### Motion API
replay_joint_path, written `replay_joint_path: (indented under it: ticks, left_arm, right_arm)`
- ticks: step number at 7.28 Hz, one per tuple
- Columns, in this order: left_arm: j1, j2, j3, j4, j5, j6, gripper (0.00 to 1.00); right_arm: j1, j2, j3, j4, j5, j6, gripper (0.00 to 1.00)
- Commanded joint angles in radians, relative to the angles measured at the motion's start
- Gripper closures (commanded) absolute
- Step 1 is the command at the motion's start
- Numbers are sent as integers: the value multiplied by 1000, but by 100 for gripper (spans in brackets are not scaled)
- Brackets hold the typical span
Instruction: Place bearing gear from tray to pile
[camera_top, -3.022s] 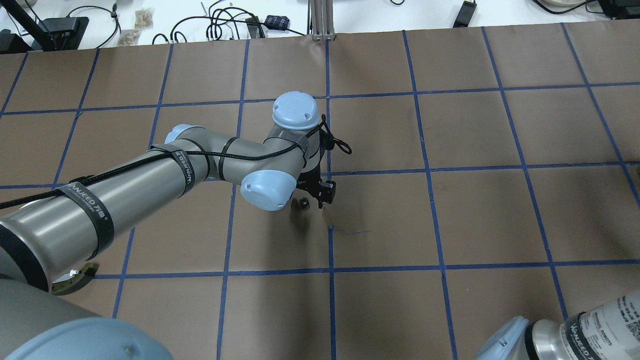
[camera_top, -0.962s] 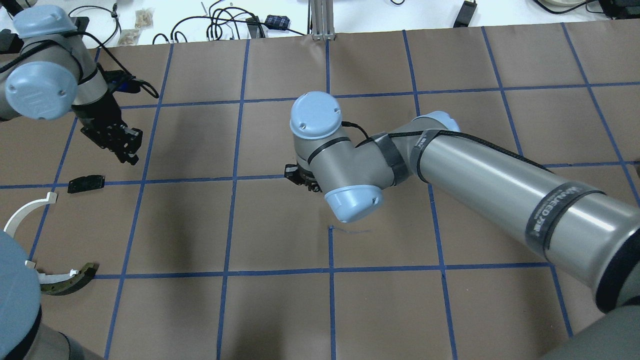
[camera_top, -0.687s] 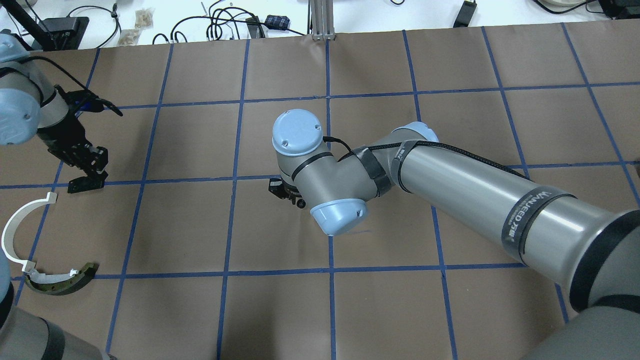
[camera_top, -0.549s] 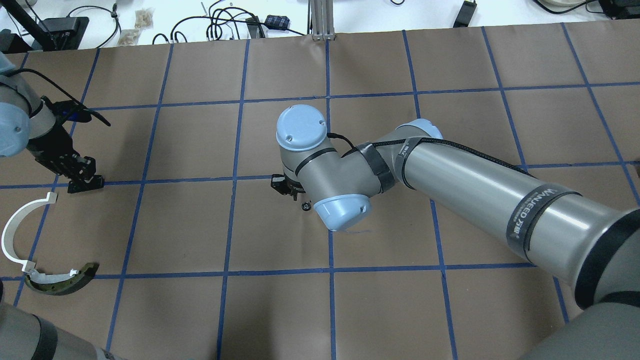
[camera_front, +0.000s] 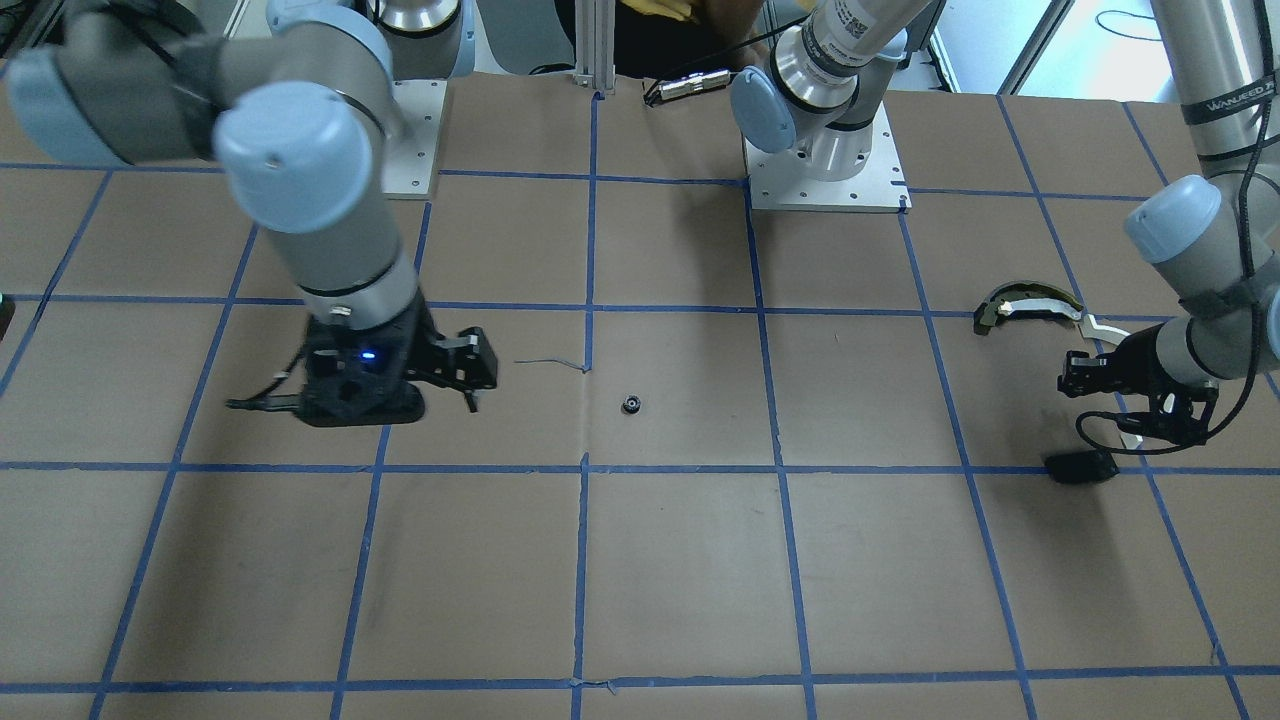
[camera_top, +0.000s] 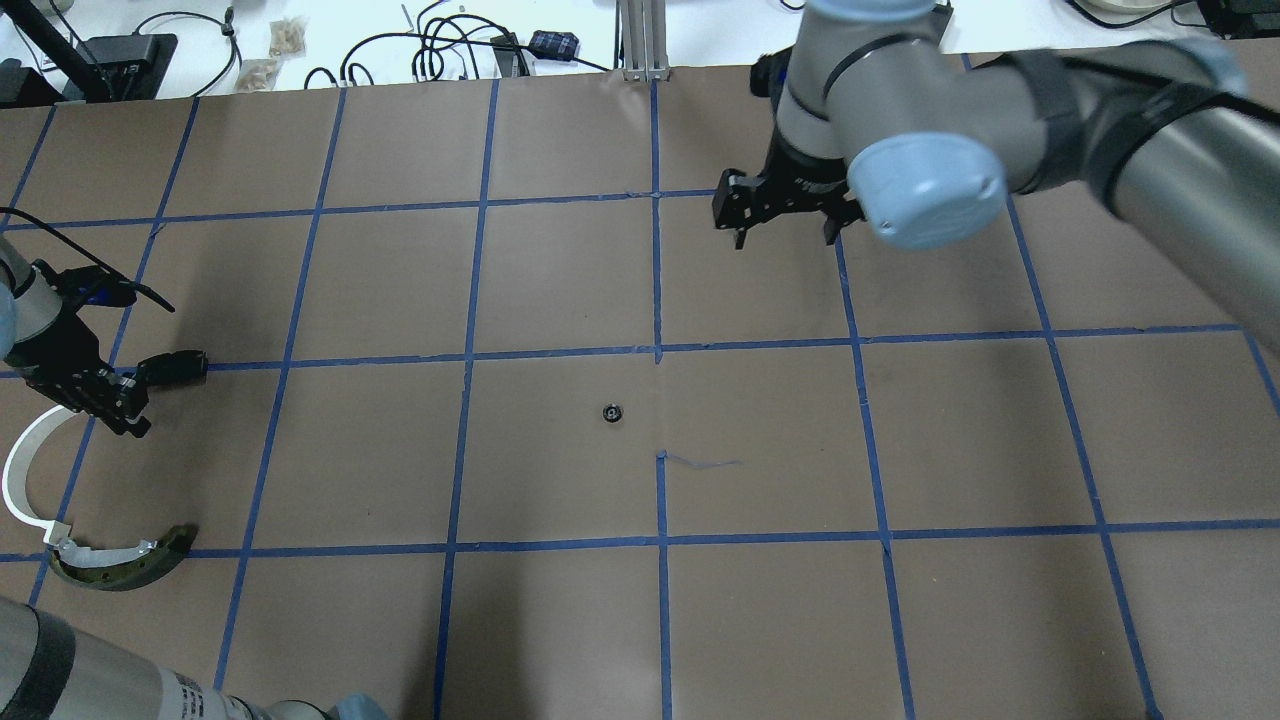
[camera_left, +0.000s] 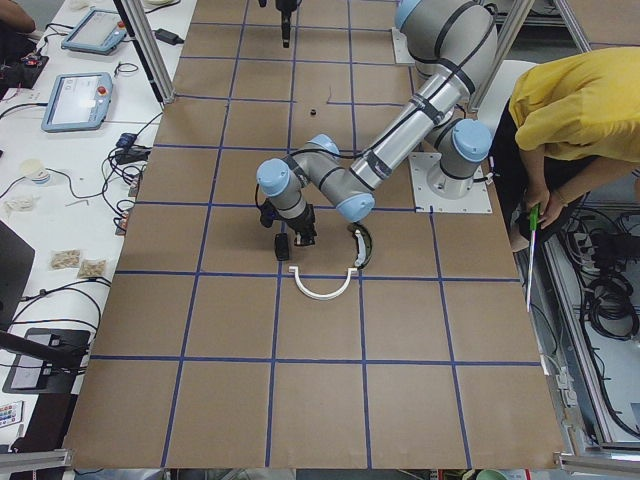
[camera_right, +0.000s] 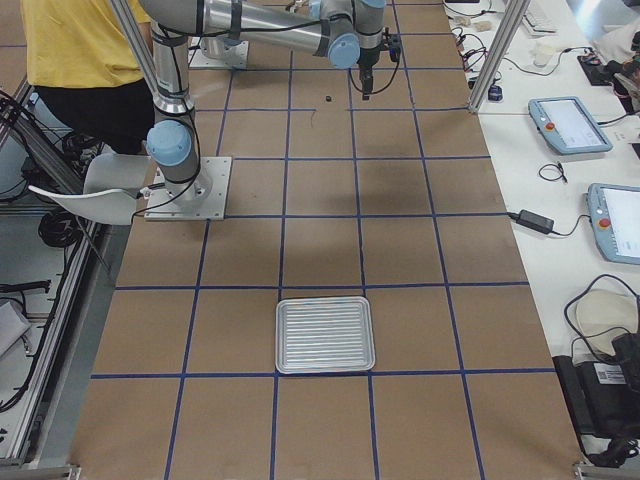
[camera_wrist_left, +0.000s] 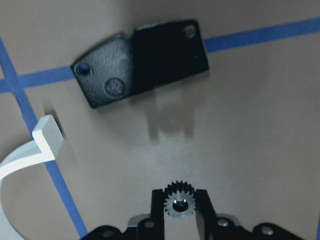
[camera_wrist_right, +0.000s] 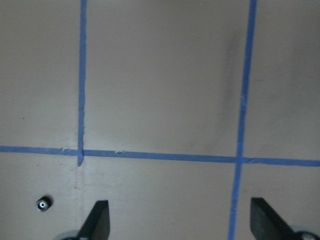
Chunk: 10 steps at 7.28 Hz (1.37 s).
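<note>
Robotics lab, blue-taped grid table (camera_top: 560, 280), teach pendants (camera_right: 570, 125), tangled cables (camera_top: 440, 50) alongside

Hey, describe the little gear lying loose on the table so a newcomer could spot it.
On the brown table gridded with blue tape, look near the centre. The tiny dark round gear lies there alone; the other gear is pinched in the left tool.

Bearing gear (camera_wrist_left: 180, 204): small, toothed, metal; clamped upright in left gripper (camera_wrist_left: 180, 196), above pile (camera_front: 1080, 466).
2nd gear (camera_top: 612, 412): flat, table centre.
Tray (camera_right: 325, 335): ribbed, silver.
Pile holds 3 parts: white arc (camera_wrist_left: 49, 137), dark-and-cream piece (camera_top: 130, 568), black plate (camera_wrist_left: 142, 62).
</note>
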Motion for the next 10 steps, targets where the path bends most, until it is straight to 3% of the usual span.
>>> replay_joint_path:
  ticks: [1, 2, 4, 5, 6, 8, 10]
  left_arm:
    - [27, -21, -7, 18, 19, 1, 100]
    - [50, -38, -6, 19, 19, 1, 100]
    - [55, -43, -7, 24, 21, 2, 100]
    - [55, -49, -7, 25, 19, -8, 36]
    - [53, -49, 2, 25, 19, -7, 2]
    - [44, -34, 11, 21, 24, -11, 0]
    - [-84, -31, 92, 13, -19, -153, 0]
  right_arm:
    - [-76, -38, -257, 329, -80, -92, 0]
    - [-49, -67, -279, 398, -63, -89, 0]
    - [-13, -179, -253, 429, -57, -106, 0]
    - [-26, -175, -227, 422, -66, -171, 0]
    - [-26, -133, -186, 422, -69, -152, 0]
    - [-67, -127, -80, 270, -69, -129, 0]
    - [-76, -138, -58, 265, -60, -129, 0]
